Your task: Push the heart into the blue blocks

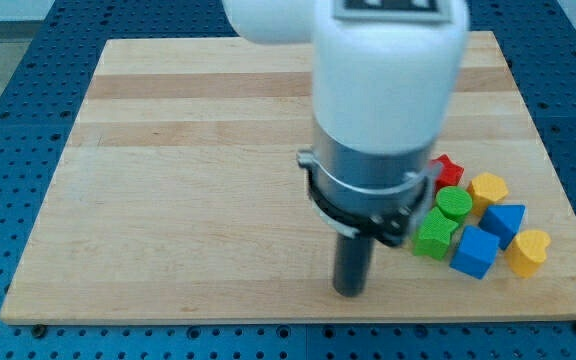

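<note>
A yellow heart [528, 251] lies near the view's bottom right, touching or nearly touching the blue blocks. A blue triangle-like block [505, 221] sits just up-left of the heart. A blue cube [474, 250] sits to the heart's left. My tip [349, 291] rests on the board well to the view's left of the cluster, about a hand's width from the blue cube, touching no block.
A green cylinder [455, 204], a green star-like block [434, 235], a yellow block [488, 188] and a red block [448, 168], partly hidden by the arm, crowd the cluster. The wooden board [188, 180] ends close below and right of the heart.
</note>
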